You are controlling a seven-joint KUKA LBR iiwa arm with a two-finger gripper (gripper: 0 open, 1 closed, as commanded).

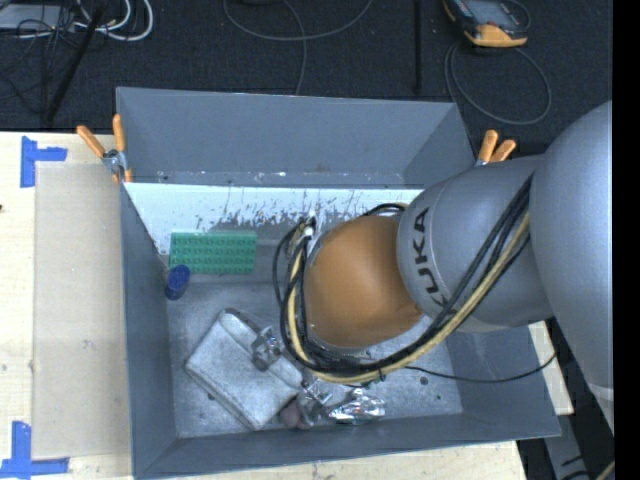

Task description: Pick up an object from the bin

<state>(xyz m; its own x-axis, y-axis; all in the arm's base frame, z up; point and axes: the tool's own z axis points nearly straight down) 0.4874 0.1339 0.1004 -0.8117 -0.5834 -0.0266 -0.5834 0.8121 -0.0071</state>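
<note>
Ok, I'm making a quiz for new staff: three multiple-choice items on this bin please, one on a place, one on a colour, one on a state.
1. Where in the bin is the blue cap?
A) by the studded plate's left end
B) against the right wall
C) outside it

2. What colour is the studded plate?
A) red
B) green
C) yellow

3. How does the grey pad lie?
A) flat on the floor
B) rolled up
C) over the rim

1 A: it sits just below that end.
2 B: its studs are green.
3 A: it lies spread out.
</note>
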